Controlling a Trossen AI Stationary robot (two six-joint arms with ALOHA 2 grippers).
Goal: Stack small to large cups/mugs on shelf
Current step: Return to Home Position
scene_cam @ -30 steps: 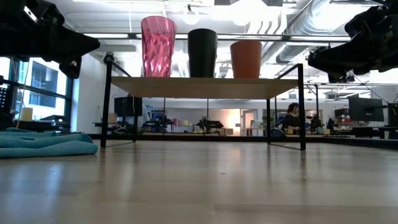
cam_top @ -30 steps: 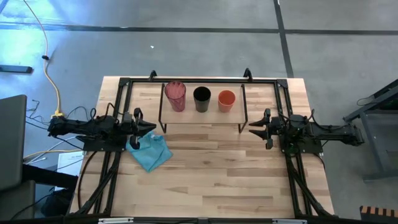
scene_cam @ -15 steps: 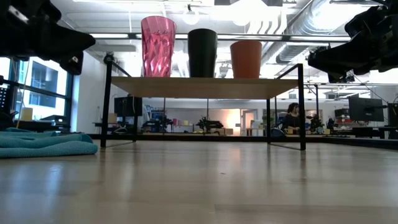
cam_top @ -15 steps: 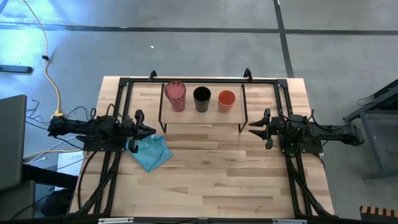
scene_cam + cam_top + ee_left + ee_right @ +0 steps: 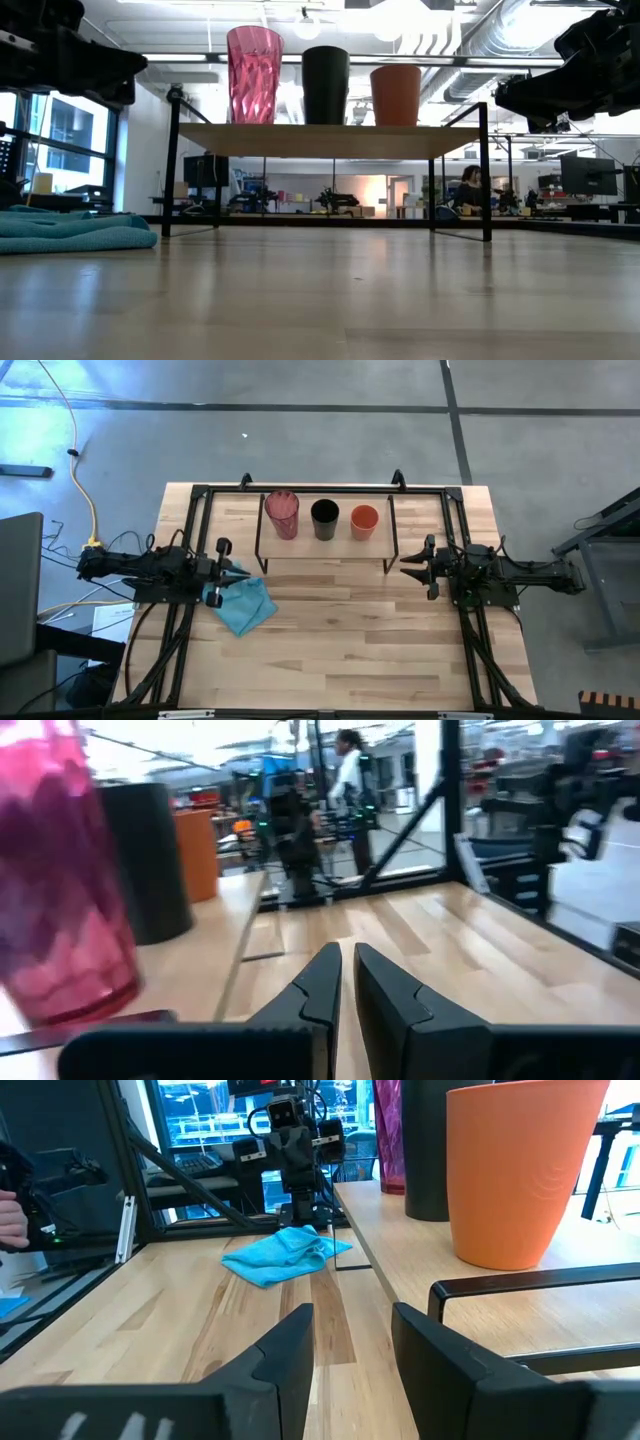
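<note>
Three cups stand upright in a row on the shelf's [image 5: 325, 548] light top: the tall pink tumbler [image 5: 283, 515] on the left, the black cup [image 5: 325, 518] in the middle, and the short orange cup [image 5: 364, 521] on the right. They show the same way in the low view, where the tumbler [image 5: 254, 75], black cup [image 5: 326, 85] and orange cup [image 5: 396, 95] rest on their bases. My left gripper [image 5: 241, 572] is shut and empty, left of the shelf, above the table. My right gripper [image 5: 405, 567] is open and empty, right of the shelf.
A crumpled teal cloth [image 5: 242, 605] lies on the table near my left gripper, in front of the shelf's left end. The table's black frame rails [image 5: 195, 510] run along its left, right and far sides. Bare wood lies in front of the shelf.
My left gripper has drawn back a little toward the table's near edge, away from the shelf. The cups and my right arm have kept still.
</note>
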